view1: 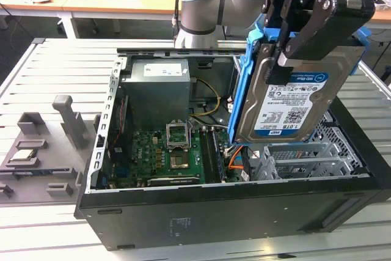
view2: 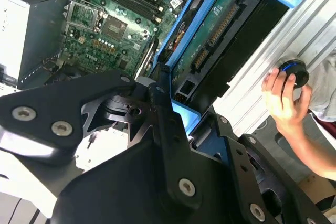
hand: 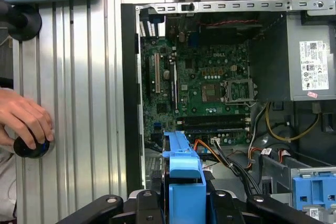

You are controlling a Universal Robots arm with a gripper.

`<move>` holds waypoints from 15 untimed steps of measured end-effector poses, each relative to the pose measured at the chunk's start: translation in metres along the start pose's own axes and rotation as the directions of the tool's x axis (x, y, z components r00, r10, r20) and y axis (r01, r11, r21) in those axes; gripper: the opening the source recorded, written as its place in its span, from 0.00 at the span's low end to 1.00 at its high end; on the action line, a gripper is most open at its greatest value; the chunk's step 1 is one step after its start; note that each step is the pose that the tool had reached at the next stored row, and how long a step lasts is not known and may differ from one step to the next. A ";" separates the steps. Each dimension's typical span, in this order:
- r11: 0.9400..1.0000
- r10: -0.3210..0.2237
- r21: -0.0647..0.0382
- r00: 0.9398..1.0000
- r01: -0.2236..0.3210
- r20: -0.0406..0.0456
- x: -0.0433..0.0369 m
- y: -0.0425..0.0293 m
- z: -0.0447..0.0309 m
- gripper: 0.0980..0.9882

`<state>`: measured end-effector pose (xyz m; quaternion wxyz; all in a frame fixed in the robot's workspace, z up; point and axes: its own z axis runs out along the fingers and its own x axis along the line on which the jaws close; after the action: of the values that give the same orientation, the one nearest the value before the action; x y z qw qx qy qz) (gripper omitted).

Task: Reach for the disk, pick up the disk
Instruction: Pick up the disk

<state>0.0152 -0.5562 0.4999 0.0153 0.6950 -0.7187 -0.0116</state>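
Since the black hand (view1: 293, 44) is clamped on the blue-railed silver metal disk (view1: 287, 105), hanging clear above the open black computer case (view1: 214, 212) below it, pickup looks done

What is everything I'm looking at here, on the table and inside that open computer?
Disk: one, silver with a white-and-blue label and blue side rails, held up above the open computer case.
Computer case: one, black, lying open on the table.
Circuit board: one, green, on the floor of the case.
Power supply box: one, grey, at the back of the case.
Table: one, pale slatted metal, under the case.
Grey holders: several, on the table at the exterior view's left.
Person's hand: one, resting on a round black knob at the table's edge.
Gripper: one, black, shut on the disk.
Robot arm: one, grey and light blue, behind the case.
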 end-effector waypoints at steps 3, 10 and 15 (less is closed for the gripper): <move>1.000 0.000 0.000 1.000 0.000 0.000 -0.0002 -0.0069 -0.0003 0.30; 1.000 0.000 0.000 1.000 0.000 0.000 -0.0010 -0.0308 -0.0012 0.30; 1.000 0.000 0.000 1.000 0.000 0.000 -0.0015 -0.0461 -0.0017 0.30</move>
<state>0.0614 -0.5562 0.4999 0.0153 0.6950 -0.7188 -0.0117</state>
